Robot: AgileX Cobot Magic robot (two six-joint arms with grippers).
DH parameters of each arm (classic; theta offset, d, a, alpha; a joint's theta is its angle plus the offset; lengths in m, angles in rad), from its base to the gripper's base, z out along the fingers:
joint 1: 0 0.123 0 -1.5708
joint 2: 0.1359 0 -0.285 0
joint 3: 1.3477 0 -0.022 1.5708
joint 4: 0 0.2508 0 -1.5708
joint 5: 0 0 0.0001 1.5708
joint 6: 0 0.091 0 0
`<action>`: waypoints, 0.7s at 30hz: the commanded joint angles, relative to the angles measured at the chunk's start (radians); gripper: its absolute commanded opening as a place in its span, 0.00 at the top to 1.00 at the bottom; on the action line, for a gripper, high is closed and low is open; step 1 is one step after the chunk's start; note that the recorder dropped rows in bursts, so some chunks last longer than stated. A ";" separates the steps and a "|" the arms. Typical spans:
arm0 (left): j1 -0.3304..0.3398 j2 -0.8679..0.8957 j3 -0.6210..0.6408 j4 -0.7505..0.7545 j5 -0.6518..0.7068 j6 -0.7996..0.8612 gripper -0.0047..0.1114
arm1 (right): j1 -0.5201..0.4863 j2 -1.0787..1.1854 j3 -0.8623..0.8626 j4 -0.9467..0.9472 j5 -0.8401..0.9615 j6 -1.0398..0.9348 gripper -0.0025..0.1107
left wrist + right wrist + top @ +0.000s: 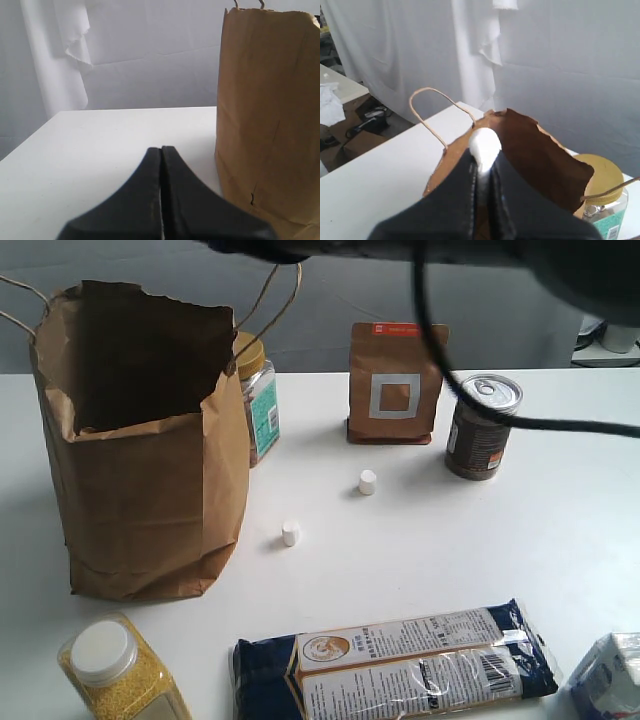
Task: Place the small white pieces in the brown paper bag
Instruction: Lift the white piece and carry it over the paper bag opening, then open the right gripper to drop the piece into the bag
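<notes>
The brown paper bag (150, 450) stands open on the left of the table, also in the left wrist view (270, 120) and the right wrist view (530, 155). Two small white pieces lie on the table, one (291, 533) near the bag's base and one (367, 482) further right. My right gripper (483, 155) is shut on a third small white piece (484, 142), held above the bag's open mouth. My left gripper (161, 150) is shut and empty, well above the table beside the bag. Neither gripper's fingers show in the exterior view.
A yellow-lidded jar (258, 400) stands behind the bag. A small brown pouch (397, 383) and a tin can (482, 426) stand at the back right. A noodle packet (395, 665), a white-capped jar of yellow grain (120, 675) and a white carton (610, 680) line the front edge.
</notes>
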 commanded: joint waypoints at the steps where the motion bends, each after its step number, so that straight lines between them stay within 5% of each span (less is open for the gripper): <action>1: -0.008 -0.003 0.004 0.004 -0.003 -0.004 0.96 | 0.013 0.180 -0.129 0.032 0.113 0.001 0.98; 6: -0.008 -0.003 0.004 0.004 -0.003 -0.004 0.96 | 0.024 0.319 -0.243 0.067 0.170 -0.003 0.96; 16: -0.008 -0.003 0.004 0.004 -0.003 -0.004 0.96 | 0.024 0.359 -0.265 0.122 0.186 -0.026 0.32; 21: -0.008 -0.003 0.004 0.004 -0.003 -0.004 0.96 | 0.024 0.352 -0.265 0.122 0.209 -0.026 0.31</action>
